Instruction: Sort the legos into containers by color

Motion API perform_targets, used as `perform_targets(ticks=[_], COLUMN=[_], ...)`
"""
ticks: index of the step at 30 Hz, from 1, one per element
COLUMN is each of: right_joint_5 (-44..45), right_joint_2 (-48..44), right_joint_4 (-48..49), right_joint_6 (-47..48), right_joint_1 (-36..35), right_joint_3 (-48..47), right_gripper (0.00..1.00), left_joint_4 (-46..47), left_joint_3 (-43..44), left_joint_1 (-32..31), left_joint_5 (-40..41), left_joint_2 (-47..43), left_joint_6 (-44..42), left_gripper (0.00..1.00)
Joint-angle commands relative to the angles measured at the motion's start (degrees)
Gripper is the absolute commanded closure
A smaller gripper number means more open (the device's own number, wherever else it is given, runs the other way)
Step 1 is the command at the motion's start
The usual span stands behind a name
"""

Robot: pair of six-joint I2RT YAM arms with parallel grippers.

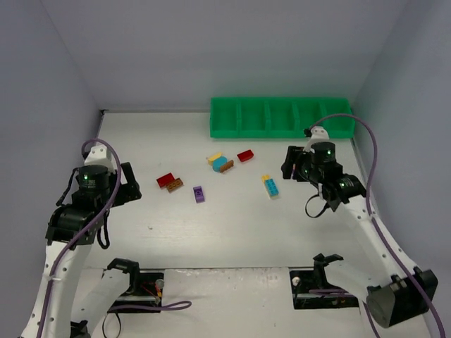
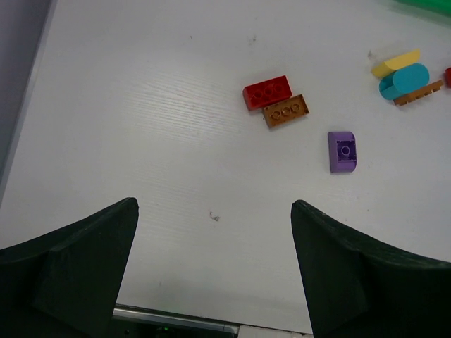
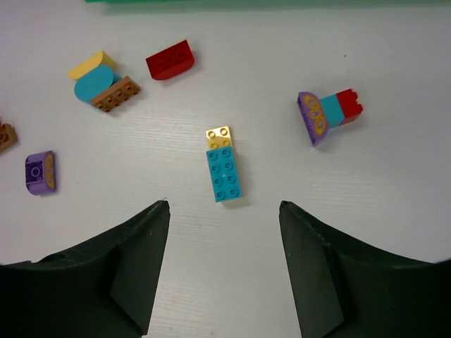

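The green tray of compartments stands at the back right. Legos lie loose on the white table: a red brick beside a brown one, a purple brick, a yellow, blue and brown cluster, a red rounded brick and a light blue brick joined to a yellow one. A purple, blue and red stack lies on its side. My left gripper is open and empty, left of the red and brown bricks. My right gripper is open and empty, high above the table.
Grey walls close the table on the left, back and right. The tray's front edge shows at the top of the right wrist view. Black arm mounts and cables sit along the near edge.
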State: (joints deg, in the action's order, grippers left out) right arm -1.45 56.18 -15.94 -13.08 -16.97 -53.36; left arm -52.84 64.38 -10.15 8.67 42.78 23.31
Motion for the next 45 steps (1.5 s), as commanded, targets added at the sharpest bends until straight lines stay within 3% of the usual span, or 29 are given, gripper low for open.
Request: perform_targets(ticks=[1,3,5,8,18,26,30,38,41,44,45], right_joint_5=[-6.1,-6.6,-6.4,-5.5,2.9,12.4,16.6,18.9,19.0,19.5,19.4], right_joint_2=[5.7,8.9,14.5,23.1,48.5,59.0,63.8,70.9,71.7,71.7,71.5], right_joint_4=[7.9,10.7,12.4,14.5,15.4,14.0,8.8,3.7,3.6,3.2,3.2], right_joint_6=[-2.4,-3.7,-4.4,-4.6,-5.4,-22.0,-29.5,-35.3,-36.1,-36.1,-36.1], right_joint_1=[-0.5,-1.0,-2.1,-3.9,-7.6,-8.4,-8.7,-9.4,-9.6,-9.7,-9.8], right_joint_3=[-1.7,-2.3,-3.8,-8.0,-24.0,-31.8,-37.6,-45.9,-46.2,-45.8,-45.0], right_gripper=[0.4,0.36,0.23,0.13,0.01,0.04,0.07,0.14,0.21,0.32,0.4], left_joint_4=[4.4,5.7,6.7,9.1,15.9,19.9,21.1,21.5,21.4,21.6,21.6], left_joint_3=[-1.0,-1.5,-2.5,-3.7,-9.4,-14.6,-16.0,-15.9,-15.9,-16.0,-16.0], left_joint_1=[0.1,0.1,0.1,0.1,0.0,0.0,0.0,0.0,0.0,0.0,0.0], left_joint_5=[-2.4,-3.0,-4.0,-5.0,-8.7,-8.3,-7.3,-5.2,-4.8,-4.9,-5.0], left_joint_2=[2.3,3.3,3.9,4.9,5.2,4.9,5.6,6.2,6.3,6.5,6.6], left_joint_6=[0.7,0.3,0.1,-0.4,-0.4,-0.4,-0.4,-1.5,-1.6,-1.8,-1.9], left_gripper=[0.17,0.17,0.17,0.17,0.17,0.17,0.17,0.17,0.17,0.17,0.17])
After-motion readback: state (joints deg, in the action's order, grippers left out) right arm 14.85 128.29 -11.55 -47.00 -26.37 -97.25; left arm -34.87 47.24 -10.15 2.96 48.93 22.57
